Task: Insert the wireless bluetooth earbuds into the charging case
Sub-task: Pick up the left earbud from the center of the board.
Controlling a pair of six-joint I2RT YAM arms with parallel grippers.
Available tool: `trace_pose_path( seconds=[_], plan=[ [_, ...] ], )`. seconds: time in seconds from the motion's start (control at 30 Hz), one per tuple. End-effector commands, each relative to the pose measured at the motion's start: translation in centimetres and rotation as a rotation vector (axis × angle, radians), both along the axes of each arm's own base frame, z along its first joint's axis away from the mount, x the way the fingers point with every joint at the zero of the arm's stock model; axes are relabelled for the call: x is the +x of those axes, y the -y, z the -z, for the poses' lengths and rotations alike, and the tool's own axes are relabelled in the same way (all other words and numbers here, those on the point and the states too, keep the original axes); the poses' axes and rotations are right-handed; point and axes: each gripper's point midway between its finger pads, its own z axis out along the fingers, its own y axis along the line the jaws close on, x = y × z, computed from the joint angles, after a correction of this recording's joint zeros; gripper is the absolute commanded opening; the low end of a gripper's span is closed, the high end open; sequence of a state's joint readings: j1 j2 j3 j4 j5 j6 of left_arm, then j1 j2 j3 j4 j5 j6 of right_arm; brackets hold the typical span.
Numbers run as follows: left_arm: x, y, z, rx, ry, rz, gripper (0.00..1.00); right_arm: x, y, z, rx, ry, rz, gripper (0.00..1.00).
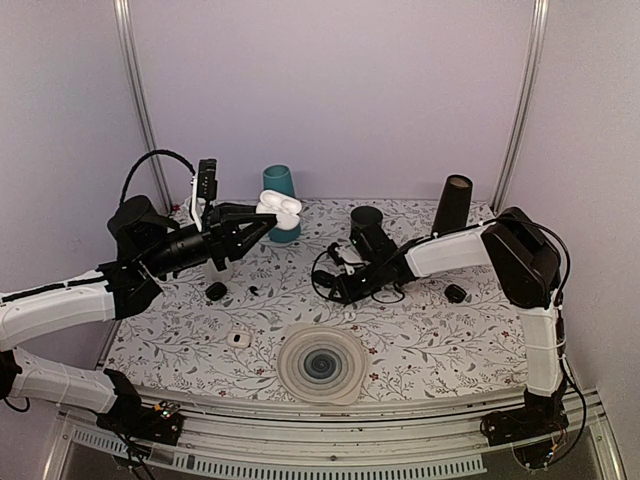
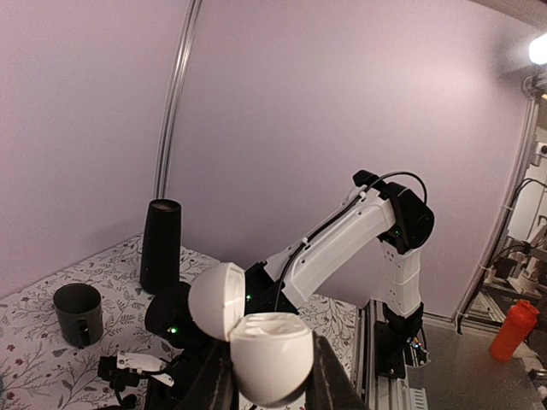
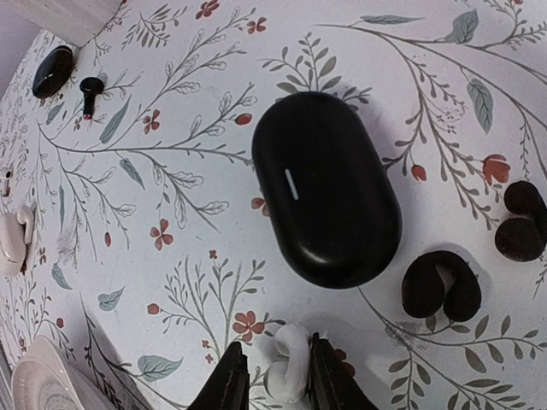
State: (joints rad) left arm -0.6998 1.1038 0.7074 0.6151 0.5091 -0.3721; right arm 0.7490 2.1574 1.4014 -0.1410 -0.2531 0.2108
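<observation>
The left claw (image 2: 272,386) was clamped on the lower half of a white charging case (image 2: 272,346). It held the case up off the worktop (image 2: 34,342), with the lid (image 2: 218,301) swung open toward 10 o'clock in the left wrist view. From above, the case (image 1: 281,208) sat at about 11 o'clock of the floral worktop, just in front of a teal cup (image 1: 279,181).

The right claw (image 3: 278,383) was low over the middle of the worktop. Its two fingers (image 3: 229,384) were open on either side of a white earbud (image 3: 289,359), and whether that earbud was clear of the surface could not be told. At 12 o'clock of this claw, close by, a closed black charging case (image 3: 325,201) lay flat. Black earbuds (image 3: 440,289) lay at 2 o'clock of the claw, just beside the black case but apart from it. Far off at 10 o'clock, one more small black earbud (image 3: 90,92) lay loose.

In the top view a black mug (image 1: 365,222) stood at 12 o'clock of the right claw (image 1: 328,285), a tall black cylinder (image 1: 453,205) at 1 o'clock, and a ribbed round mat (image 1: 320,365) at 6 o'clock.
</observation>
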Motion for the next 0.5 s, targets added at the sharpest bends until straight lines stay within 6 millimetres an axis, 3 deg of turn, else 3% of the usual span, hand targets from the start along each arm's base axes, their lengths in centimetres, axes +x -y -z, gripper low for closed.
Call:
trace_pose_path(
  seconds=[0.0, 0.47],
  plan=[
    [0.24, -0.27, -0.76, -0.015, 0.011, -0.002, 0.00, 0.58, 0.42, 0.35, 0.028, -0.042, 0.038, 0.26],
    [0.51, -0.26, -0.59, -0.010, 0.012, -0.003, 0.00, 0.73, 0.25, -0.43, 0.074, -0.072, 0.050, 0.25]
  ],
)
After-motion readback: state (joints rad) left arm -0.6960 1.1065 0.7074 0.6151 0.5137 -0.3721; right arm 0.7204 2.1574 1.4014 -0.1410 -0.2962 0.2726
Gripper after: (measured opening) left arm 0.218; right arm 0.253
